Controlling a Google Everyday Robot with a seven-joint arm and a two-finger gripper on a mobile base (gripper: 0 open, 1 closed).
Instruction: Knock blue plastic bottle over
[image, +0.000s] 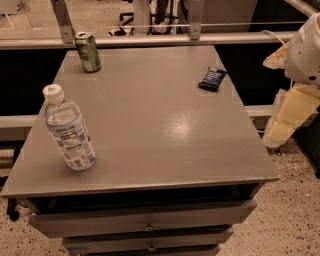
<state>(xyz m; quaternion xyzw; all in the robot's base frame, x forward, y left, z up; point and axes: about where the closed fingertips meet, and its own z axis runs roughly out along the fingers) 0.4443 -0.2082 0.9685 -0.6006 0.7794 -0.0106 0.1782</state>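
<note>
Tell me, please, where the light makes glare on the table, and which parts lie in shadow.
Camera view: a soft glare patch lies on the table top, right of centre, between the blue plastic bottle and the snack packet; the green can is evenly lit; the gap under the top is in deep shadow; the gripper, beyond the table's right edge, is brightly lit.

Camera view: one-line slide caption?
The blue plastic bottle stands front-left on the table; the gripper hangs beyond its right edge, far from the bottle.
</note>
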